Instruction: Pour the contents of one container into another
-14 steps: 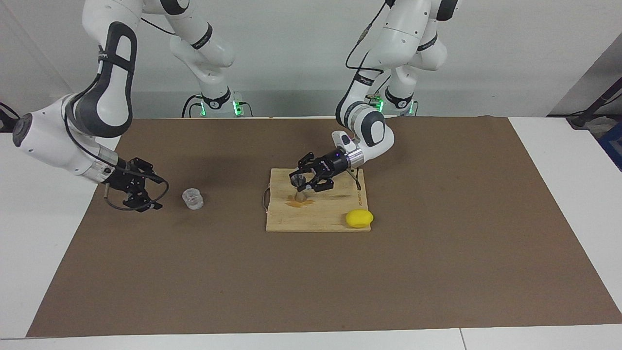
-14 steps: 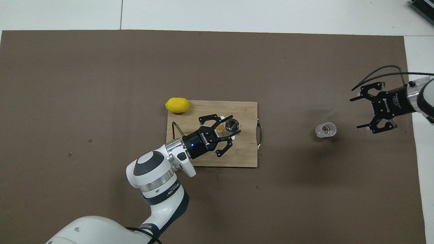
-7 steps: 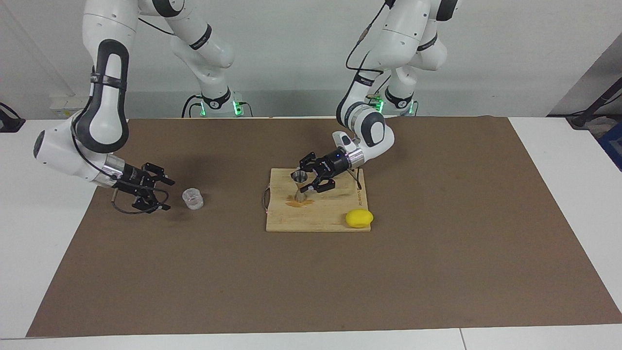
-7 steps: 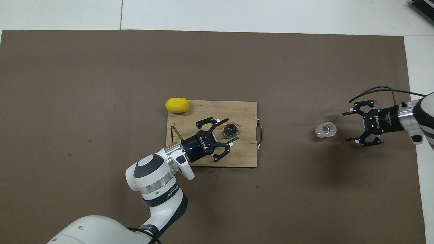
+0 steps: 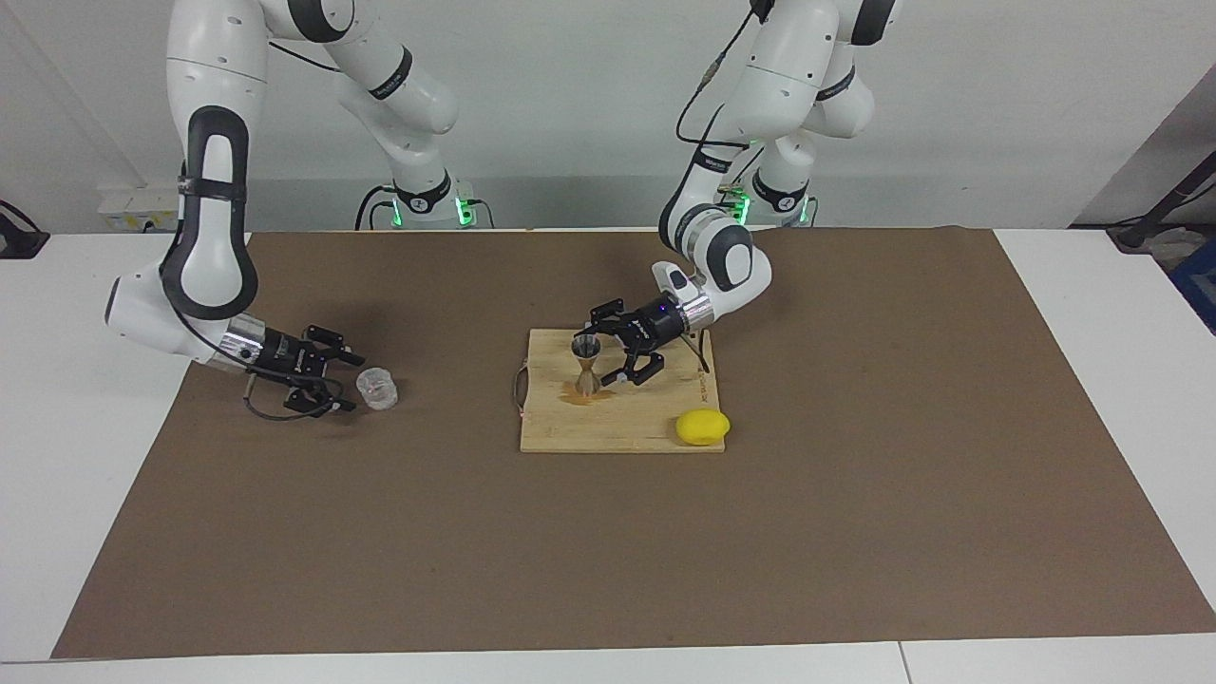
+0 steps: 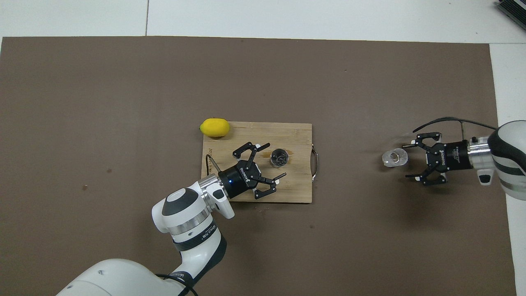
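Your left gripper (image 5: 605, 357) (image 6: 274, 161) is low over the wooden cutting board (image 5: 655, 432) (image 6: 296, 193), its fingers spread wide; in the overhead view the metal jigger (image 5: 585, 365) (image 6: 279, 158) sits at about 2 o'clock from the wrist, just beside the fingertips and not pinched. The jigger stands upright on the board. A lemon (image 5: 702, 427) (image 6: 214, 127) lies at the board's corner farther from the robots.

Your right gripper (image 5: 344, 382) (image 6: 409, 161) is low over the brown mat (image 5: 855, 532) (image 6: 102, 82) at the right arm's end, fingers spread. The glass tumbler (image 5: 377, 389) (image 6: 394, 158) stands on the mat at 9 o'clock from this gripper in the overhead view, just at its fingertips, not held
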`<move>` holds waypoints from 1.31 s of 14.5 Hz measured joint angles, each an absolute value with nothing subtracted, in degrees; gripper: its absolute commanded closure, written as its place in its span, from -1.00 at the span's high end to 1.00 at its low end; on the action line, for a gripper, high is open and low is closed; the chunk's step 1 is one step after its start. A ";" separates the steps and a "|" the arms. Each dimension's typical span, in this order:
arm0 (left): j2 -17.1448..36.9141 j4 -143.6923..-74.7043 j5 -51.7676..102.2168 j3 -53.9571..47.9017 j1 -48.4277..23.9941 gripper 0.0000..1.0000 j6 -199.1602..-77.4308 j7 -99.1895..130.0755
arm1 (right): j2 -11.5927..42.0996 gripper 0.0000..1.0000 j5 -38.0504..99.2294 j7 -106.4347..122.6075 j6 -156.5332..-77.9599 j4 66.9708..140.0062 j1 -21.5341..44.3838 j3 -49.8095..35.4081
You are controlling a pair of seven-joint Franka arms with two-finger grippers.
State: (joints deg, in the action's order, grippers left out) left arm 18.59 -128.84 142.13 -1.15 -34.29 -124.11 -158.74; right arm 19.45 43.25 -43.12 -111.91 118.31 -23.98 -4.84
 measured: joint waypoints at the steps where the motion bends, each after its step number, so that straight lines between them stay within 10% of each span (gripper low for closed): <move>1: 18.59 -129.03 142.13 -1.14 -34.29 1.00 -124.11 -158.74 | 19.44 0.80 44.23 -42.02 -112.51 119.23 -23.98 -4.84; 14: 13.18 -138.45 134.01 -0.35 -26.63 1.00 -120.35 -158.74 | 19.25 0.60 53.15 -41.16 -118.34 121.22 -20.99 -5.04; 17: 11.81 -141.33 127.93 -0.35 -22.60 1.00 -118.10 -158.74 | 19.25 0.18 53.78 -41.16 -118.38 121.70 -20.75 -5.04; 19: 11.32 -142.38 122.80 -0.32 -19.18 1.00 -116.45 -158.74 | 19.24 -0.44 53.80 -41.16 -118.38 121.71 -20.71 -5.04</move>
State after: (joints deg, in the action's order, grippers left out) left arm 11.32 -142.38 122.80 -0.32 -19.18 -116.45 -158.74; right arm 19.24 53.80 -41.16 -118.38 121.71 -20.71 -5.04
